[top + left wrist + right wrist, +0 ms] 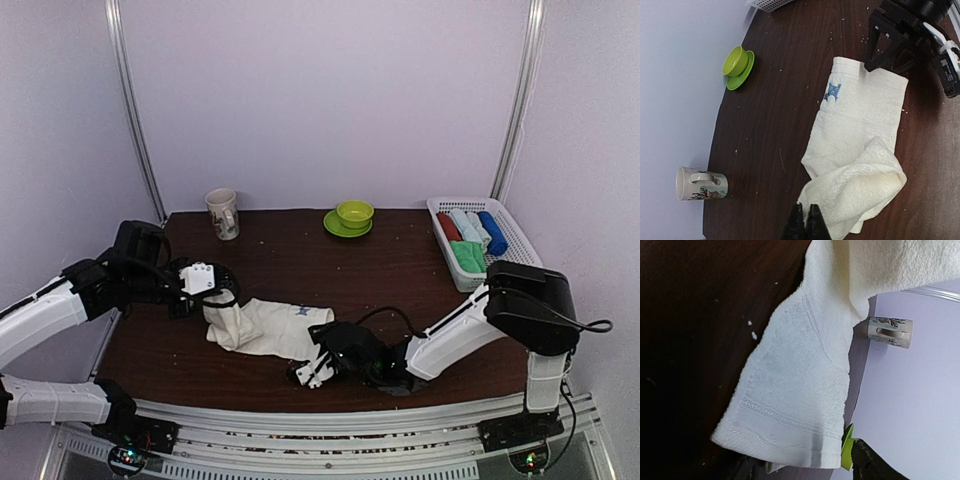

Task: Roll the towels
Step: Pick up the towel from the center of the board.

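- Showing two towels: one cream-white towel (268,328) lying rumpled on the near middle of the dark table (300,260), and one green towel (468,256) tucked into the near end of one white basket (468,201) at the far right.
- Holding four more rolls in that basket, side by side: one red roll (449,227), two pale blue rolls (467,226), one dark blue roll (492,232).
- Counting also one mug (223,213) upright at the far left, and one green cup (355,212) on one green saucer (335,227) at the far middle, all well apart from the cream-white towel.
- Reaching in from the left with the left arm (60,300), wrist raised off the table; left gripper (806,210) with jaws pressed together, seemingly pinching the cream-white towel's left end, which is raised and folded back over the rest.
- Stretching low along the near edge with the right arm (450,340), elbow high at the right, forearm sloping down leftward; right gripper (308,368) with jaws held apart, the towel's right hem lying in the gap between them, unclamped.
- Bearing one small blue emblem (833,92) stitched on the cream-white towel, like an animal's face; any lettering too small to read.
- Printed with dark branches on the mug; wording, if any, too blurred to tell.
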You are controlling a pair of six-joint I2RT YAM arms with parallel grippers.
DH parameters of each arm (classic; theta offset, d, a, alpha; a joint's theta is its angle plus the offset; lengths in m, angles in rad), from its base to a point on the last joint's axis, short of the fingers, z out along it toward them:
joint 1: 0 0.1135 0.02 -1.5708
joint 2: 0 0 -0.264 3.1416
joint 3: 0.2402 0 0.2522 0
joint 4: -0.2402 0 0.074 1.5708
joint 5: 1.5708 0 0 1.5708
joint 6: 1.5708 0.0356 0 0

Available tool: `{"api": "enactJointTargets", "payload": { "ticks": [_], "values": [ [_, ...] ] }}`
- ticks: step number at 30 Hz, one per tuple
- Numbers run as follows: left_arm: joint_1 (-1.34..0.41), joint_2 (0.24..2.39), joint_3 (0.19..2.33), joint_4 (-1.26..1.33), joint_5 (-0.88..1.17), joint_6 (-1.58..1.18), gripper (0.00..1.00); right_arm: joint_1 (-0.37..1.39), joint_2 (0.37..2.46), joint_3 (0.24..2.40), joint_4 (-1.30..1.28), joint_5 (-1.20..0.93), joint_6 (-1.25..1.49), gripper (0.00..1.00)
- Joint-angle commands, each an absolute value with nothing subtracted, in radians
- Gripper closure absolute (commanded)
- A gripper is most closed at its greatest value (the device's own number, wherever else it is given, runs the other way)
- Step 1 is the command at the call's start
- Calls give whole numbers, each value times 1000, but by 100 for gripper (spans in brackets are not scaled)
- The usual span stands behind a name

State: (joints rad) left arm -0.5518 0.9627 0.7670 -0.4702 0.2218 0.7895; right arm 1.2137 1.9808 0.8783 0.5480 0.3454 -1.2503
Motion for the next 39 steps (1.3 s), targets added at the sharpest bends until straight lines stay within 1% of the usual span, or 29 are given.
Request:
{"api": "enactJointTargets", "payload": {
  "ticks": [1, 6, 13, 16, 18, 21, 22, 23, 27, 28, 32, 39],
  "values": [
    [-533, 961, 790, -421, 252, 771, 100, 1228, 2049, 815, 640, 285, -1302, 36],
    [-518, 962, 787, -419, 265, 765, 100, 1243, 2046, 796, 714, 241, -1289, 41],
    [-513, 968, 798, -428, 270, 764, 100, 1267, 2054, 843, 602, 208, -1253, 46],
    [-513, 969, 799, -427, 272, 763, 100, 1272, 2075, 867, 573, 224, -1235, 53],
    [-512, 975, 801, -429, 272, 764, 100, 1273, 2097, 876, 596, 271, -1217, 55],
    [-512, 976, 805, -434, 277, 764, 100, 1271, 2126, 876, 665, 349, -1203, 66],
    [-512, 975, 807, -437, 278, 764, 100, 1270, 2130, 876, 674, 359, -1196, 72],
    [-512, 974, 807, -437, 278, 764, 100, 1270, 2129, 876, 677, 364, -1187, 74],
    [-512, 973, 808, -439, 278, 765, 100, 1267, 2125, 887, 669, 415, -1136, 94],
    [-511, 973, 810, -440, 278, 766, 100, 1267, 2122, 892, 671, 431, -1123, 100],
    [-512, 977, 824, -437, 259, 763, 100, 1264, 2079, 902, 650, 455, -1071, 100],
    [-511, 1014, 900, -438, 137, 755, 100, 1196, 1855, 963, 456, 373, -834, 100]
  ]
}}
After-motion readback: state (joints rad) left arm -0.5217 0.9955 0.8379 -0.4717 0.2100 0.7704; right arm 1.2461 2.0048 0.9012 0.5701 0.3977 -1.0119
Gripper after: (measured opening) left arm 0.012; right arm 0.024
